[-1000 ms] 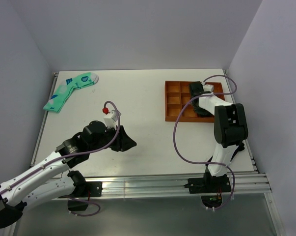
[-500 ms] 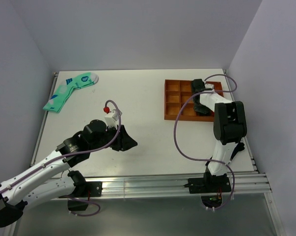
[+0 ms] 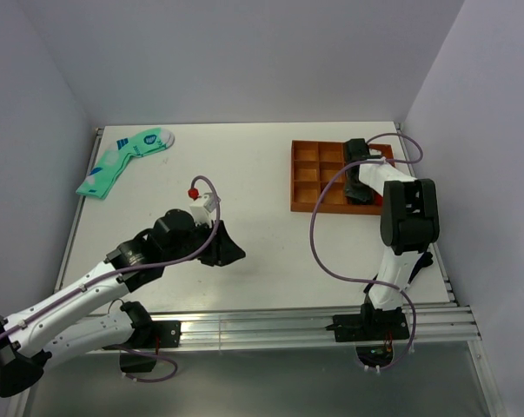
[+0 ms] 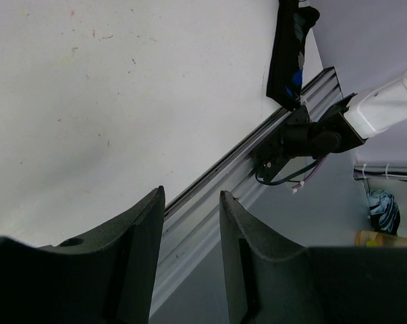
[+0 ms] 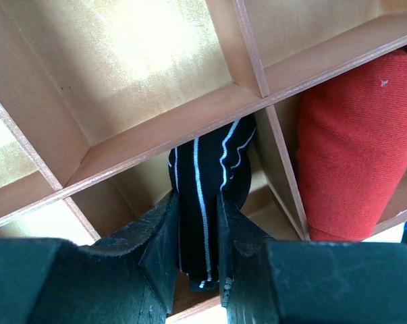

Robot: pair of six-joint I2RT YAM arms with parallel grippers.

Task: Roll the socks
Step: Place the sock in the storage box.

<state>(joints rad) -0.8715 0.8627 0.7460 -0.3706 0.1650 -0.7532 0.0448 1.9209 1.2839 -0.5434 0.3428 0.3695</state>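
Observation:
My right gripper [image 5: 198, 202] is shut on the rolled black socks [image 5: 206, 179] with thin white stripes, holding them in a cell of the orange wooden tray [image 5: 156, 131]. In the top view the right gripper [image 3: 359, 165] reaches over the tray's [image 3: 307, 178] right column and hides the socks there. My left gripper [image 4: 191, 199] is open and empty, hanging above the table's near edge; in the top view it [image 3: 231, 252] sits left of centre.
A red rolled sock [image 5: 355, 155] fills the cell to the right of the black socks. Mint-green socks [image 3: 122, 161] with blue marks lie at the far left. A metal rail [image 3: 314, 326] runs along the near edge. Walls close in the sides.
My right gripper has shifted slightly toward the far right of the tray. My left arm has drifted a little right and forward.

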